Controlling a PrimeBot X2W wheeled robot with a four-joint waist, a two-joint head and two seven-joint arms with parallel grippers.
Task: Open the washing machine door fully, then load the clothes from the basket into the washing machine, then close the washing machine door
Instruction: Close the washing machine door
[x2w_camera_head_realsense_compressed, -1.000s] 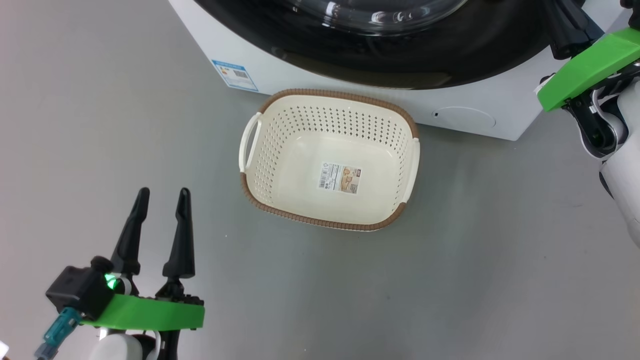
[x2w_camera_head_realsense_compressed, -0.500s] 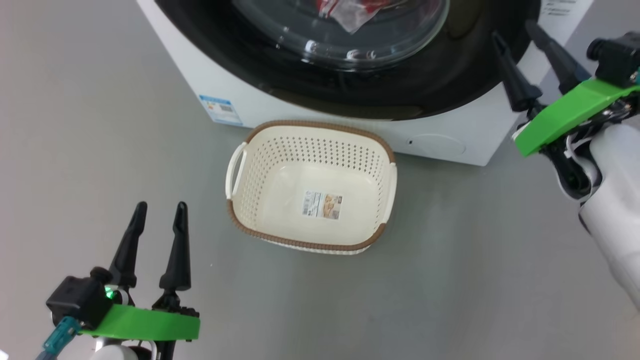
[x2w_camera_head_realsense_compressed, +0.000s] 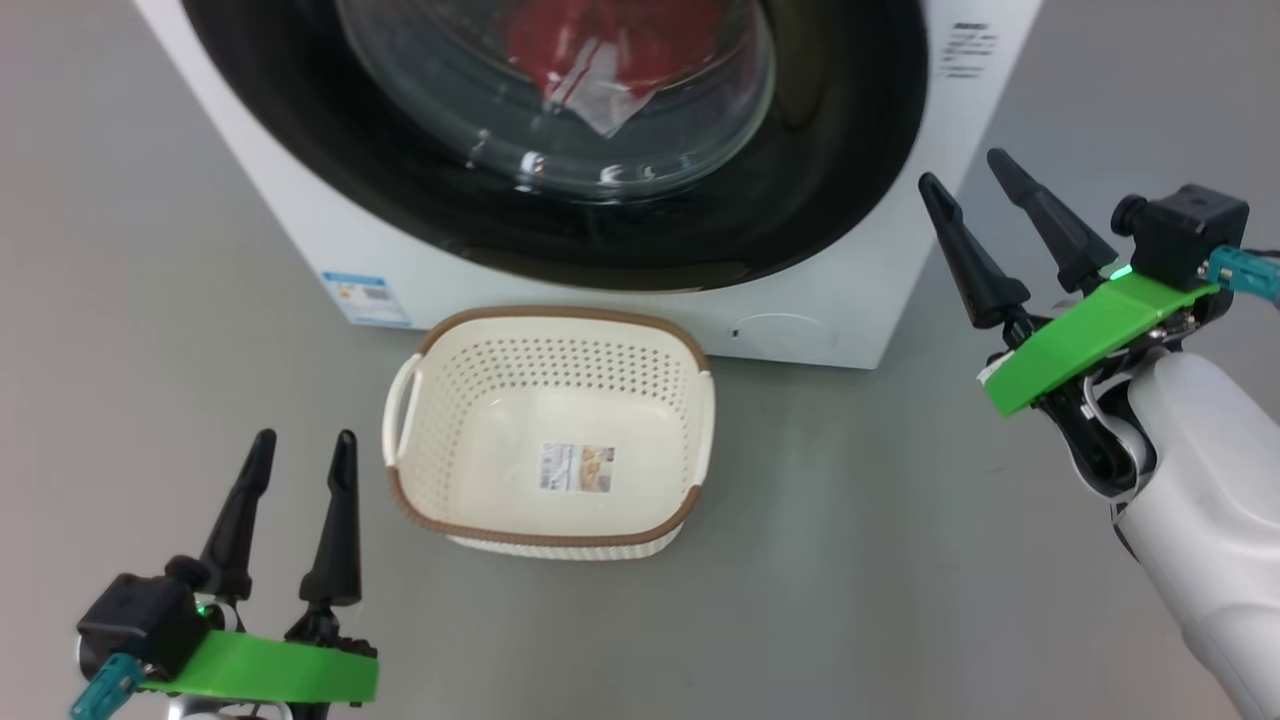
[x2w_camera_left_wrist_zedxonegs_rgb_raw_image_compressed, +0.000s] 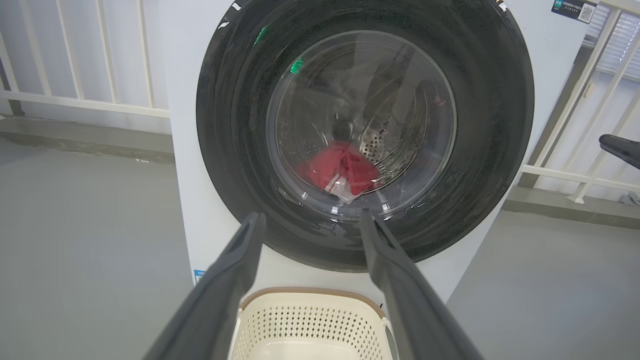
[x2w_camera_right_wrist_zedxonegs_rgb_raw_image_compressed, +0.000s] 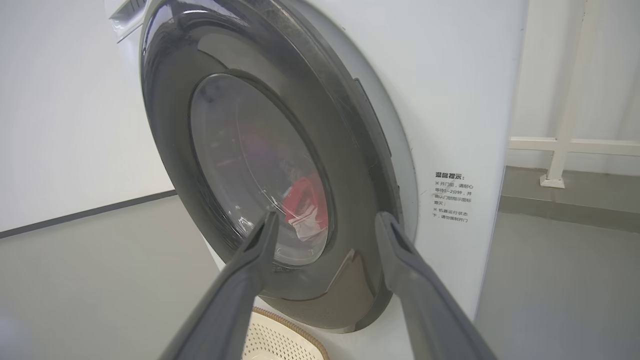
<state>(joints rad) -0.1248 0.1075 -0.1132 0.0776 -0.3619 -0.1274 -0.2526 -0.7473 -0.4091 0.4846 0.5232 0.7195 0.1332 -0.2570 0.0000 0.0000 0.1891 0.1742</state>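
The washing machine (x2w_camera_head_realsense_compressed: 850, 310) stands at the top of the head view. Its door (x2w_camera_head_realsense_compressed: 830, 150) lies flush against the front, and the clothes (x2w_camera_head_realsense_compressed: 600, 50) show red behind the glass bowl. The door (x2w_camera_left_wrist_zedxonegs_rgb_raw_image_compressed: 230, 125) and the clothes (x2w_camera_left_wrist_zedxonegs_rgb_raw_image_compressed: 340, 172) appear again in the left wrist view. From the right wrist view I see the door (x2w_camera_right_wrist_zedxonegs_rgb_raw_image_compressed: 350, 165) at an angle. The basket (x2w_camera_head_realsense_compressed: 470, 380) sits on the floor before the machine with nothing in it. My left gripper (x2w_camera_head_realsense_compressed: 303, 440) is open, left of the basket. My right gripper (x2w_camera_head_realsense_compressed: 960, 170) is open, just right of the machine's front corner.
A blue energy sticker (x2w_camera_head_realsense_compressed: 365, 297) and a round service flap (x2w_camera_head_realsense_compressed: 785, 333) mark the machine's lower front. White railings (x2w_camera_left_wrist_zedxonegs_rgb_raw_image_compressed: 75, 97) stand behind the machine on both sides. Grey floor (x2w_camera_head_realsense_compressed: 880, 560) spreads around the basket.
The head camera has swung, so the machine and the basket sit lower and further left in the picture. My right gripper has come away from the door's right rim and now stands open. The left one has moved a little.
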